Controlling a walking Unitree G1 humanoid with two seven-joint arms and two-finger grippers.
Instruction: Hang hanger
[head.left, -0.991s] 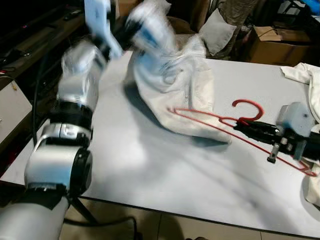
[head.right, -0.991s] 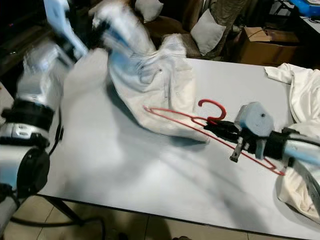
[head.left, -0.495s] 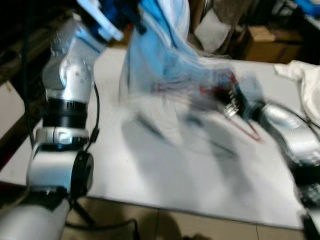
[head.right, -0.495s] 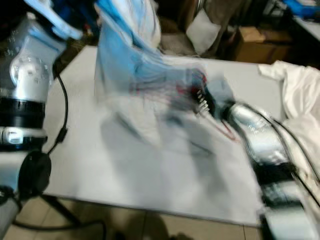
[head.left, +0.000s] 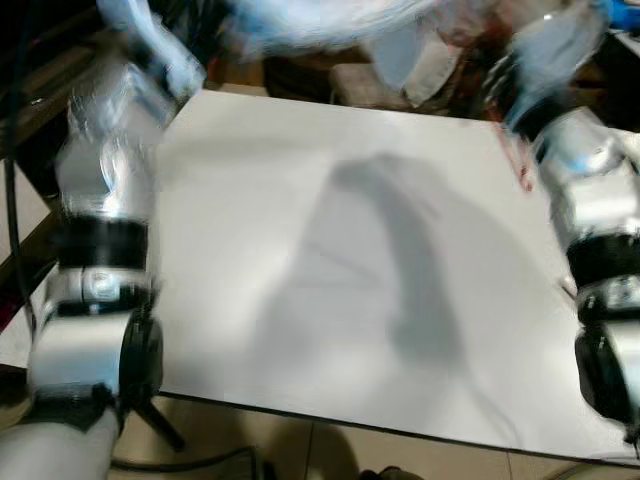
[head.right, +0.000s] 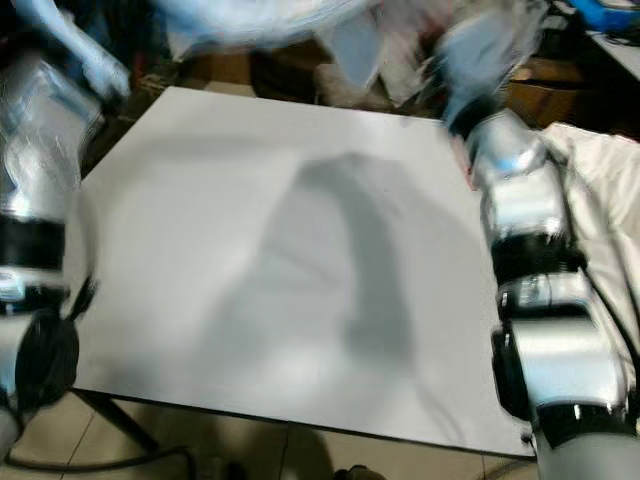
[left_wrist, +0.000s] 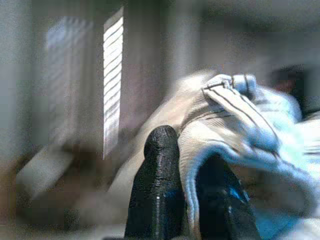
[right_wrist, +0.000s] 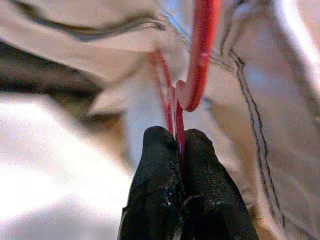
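Head views: both arms raised, blurred, above the white surface (head.left: 300, 250), garment (head.left: 310, 20) stretched between them at the far edge; left wrist view: left tool (left_wrist: 187, 195) pinching garment fabric; right wrist view: right tool (right_wrist: 181, 150) pinching the red hanger (right_wrist: 200, 55) against the garment.

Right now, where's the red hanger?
The red hanger is pinched between the right gripper's fingers, lifted off the white table, against the white garment.
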